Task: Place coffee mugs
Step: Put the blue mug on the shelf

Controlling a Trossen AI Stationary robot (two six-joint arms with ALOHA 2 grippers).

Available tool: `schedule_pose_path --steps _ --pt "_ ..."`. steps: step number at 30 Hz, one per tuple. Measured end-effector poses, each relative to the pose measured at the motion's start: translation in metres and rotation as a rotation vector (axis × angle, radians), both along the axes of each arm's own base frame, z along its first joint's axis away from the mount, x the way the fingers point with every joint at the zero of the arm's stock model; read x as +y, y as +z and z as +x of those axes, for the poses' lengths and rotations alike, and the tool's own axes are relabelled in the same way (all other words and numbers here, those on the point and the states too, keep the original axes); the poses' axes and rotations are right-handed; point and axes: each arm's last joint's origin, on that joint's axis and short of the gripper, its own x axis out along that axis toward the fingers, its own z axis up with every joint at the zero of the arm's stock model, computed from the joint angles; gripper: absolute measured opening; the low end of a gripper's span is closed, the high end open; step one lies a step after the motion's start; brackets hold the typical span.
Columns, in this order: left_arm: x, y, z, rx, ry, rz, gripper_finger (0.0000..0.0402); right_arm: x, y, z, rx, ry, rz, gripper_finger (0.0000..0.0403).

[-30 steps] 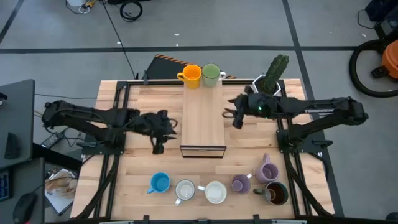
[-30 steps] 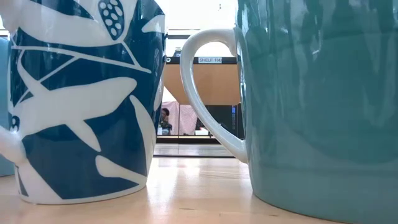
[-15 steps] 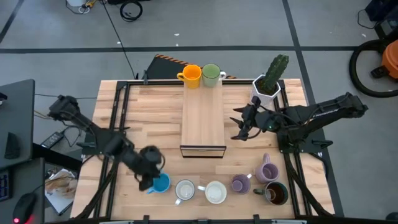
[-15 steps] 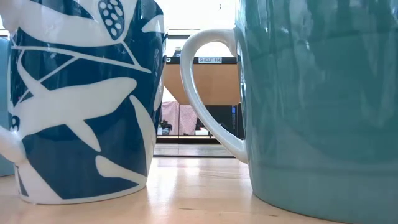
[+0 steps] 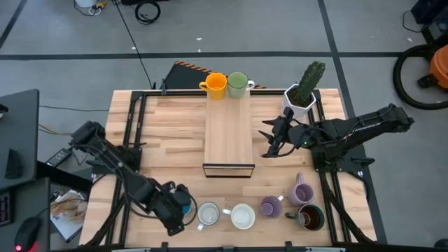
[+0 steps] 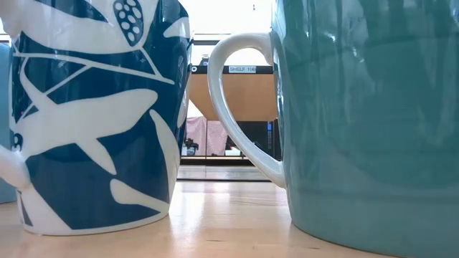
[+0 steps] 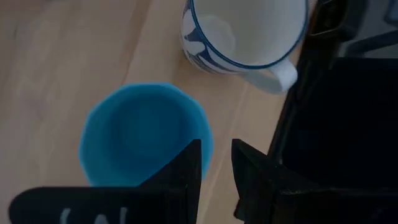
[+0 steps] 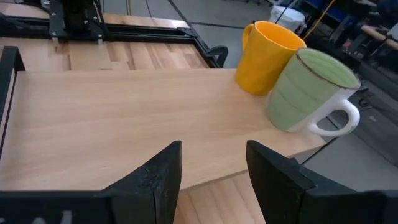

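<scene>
Orange mug (image 5: 215,84) and green mug (image 5: 238,83) stand at the far end of a wooden board (image 5: 228,136); the right wrist view shows them too, orange mug (image 8: 266,56) and green mug (image 8: 311,93). Along the near edge stand a blue mug (image 5: 184,201), a blue-patterned white mug (image 5: 208,214), a white mug (image 5: 243,215), two purple mugs (image 5: 271,206) (image 5: 302,191) and a dark mug (image 5: 311,218). My left gripper (image 5: 175,212) hangs over the blue mug (image 7: 140,134), its fingers a little apart at the rim (image 7: 214,168). My right gripper (image 5: 272,145) waits open right of the board. My left gripper comes from above at the blue mug's rim (image 7: 208,140). One finger (image 7: 186,171) overlaps the rim and the other (image 7: 252,177) stands outside it over the table. I cannot tell whether either finger touches the mug.
A white faceted planter with a cactus (image 5: 302,94) stands at the far right, close behind my right arm. The patterned mug (image 7: 245,34) sits right beside the blue one. In the low view two mugs (image 6: 93,115) (image 6: 366,122) fill the picture. Bare wood lies left of the board.
My left arm swung from beside the board's left side toward the near edge and came down over the blue mug. My right gripper drew a little toward the near-right, away from the board, then held still. The mugs stayed where they were.
</scene>
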Motion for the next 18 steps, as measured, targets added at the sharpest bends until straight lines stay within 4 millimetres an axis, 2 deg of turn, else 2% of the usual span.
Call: schedule_pose_path --steps 7,18 --pt "-0.012 -0.005 0.018 0.068 0.049 0.029 0.0093 -0.003 0.003 0.002 -0.002 0.006 -0.053 0.0185" --pt "-0.013 -0.022 0.025 0.136 0.148 0.050 0.0093 -0.004 0.003 0.002 -0.003 0.013 -0.057 0.0185"
